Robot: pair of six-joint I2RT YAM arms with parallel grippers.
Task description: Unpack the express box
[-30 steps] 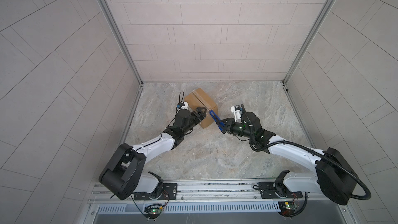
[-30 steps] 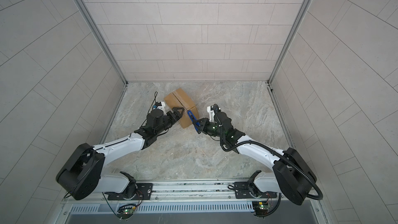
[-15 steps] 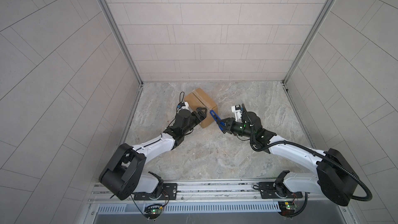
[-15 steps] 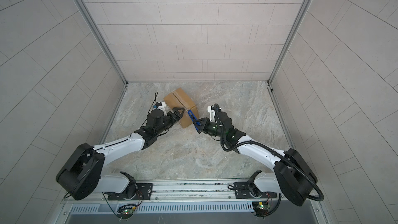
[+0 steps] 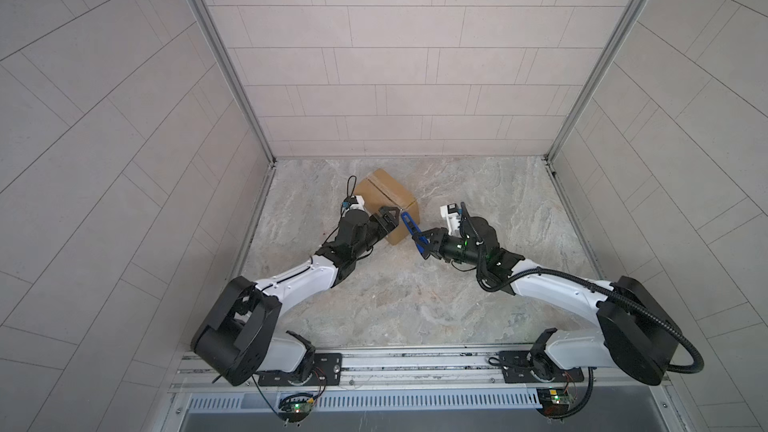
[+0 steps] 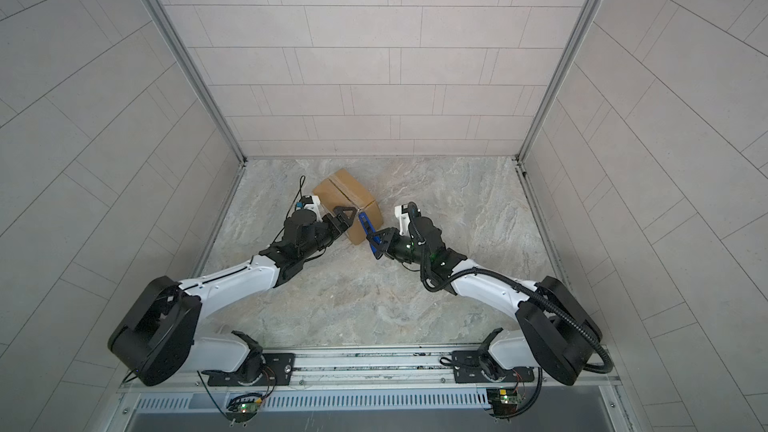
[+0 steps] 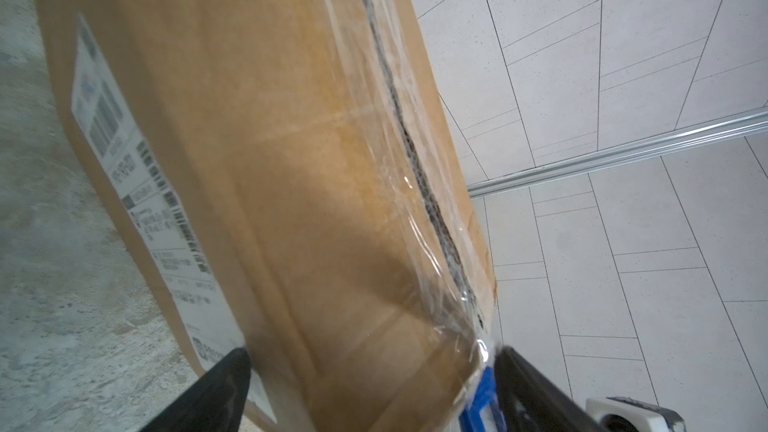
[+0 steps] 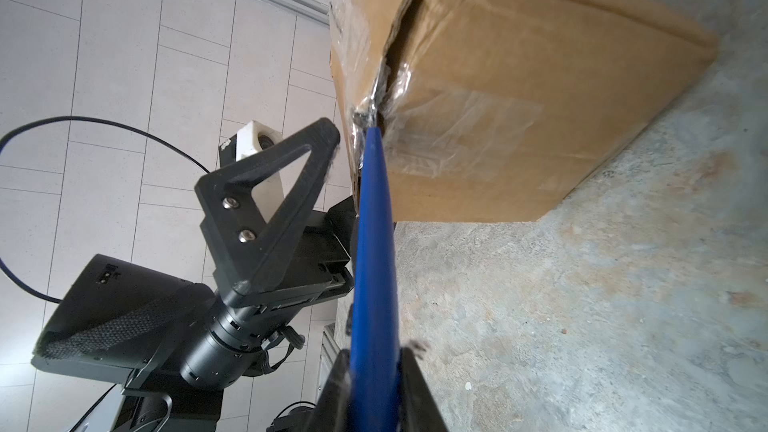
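- The express box [image 5: 386, 191] sits on the marble table [image 5: 415, 305] toward the back left. It has a white label [image 7: 137, 184] on one side and clear tape [image 7: 415, 184] over its top seam, which looks slit open along much of its length
- The left gripper [image 5: 390, 220] has its jaws spread wide astride the box's near end. Whether they press the cardboard cannot be told, so it should brace firmly before cutting force goes in
- The right gripper [image 8: 374, 371] is clamped on the blue utility knife [image 8: 374, 243], whose tip meets the taped corner where the seam reaches the end face
- The step in hand seems to be slitting the tape at that corner — a shallow draw along the seam line, away from the left gripper just beside the blade, should free the flaps without gouging the contents
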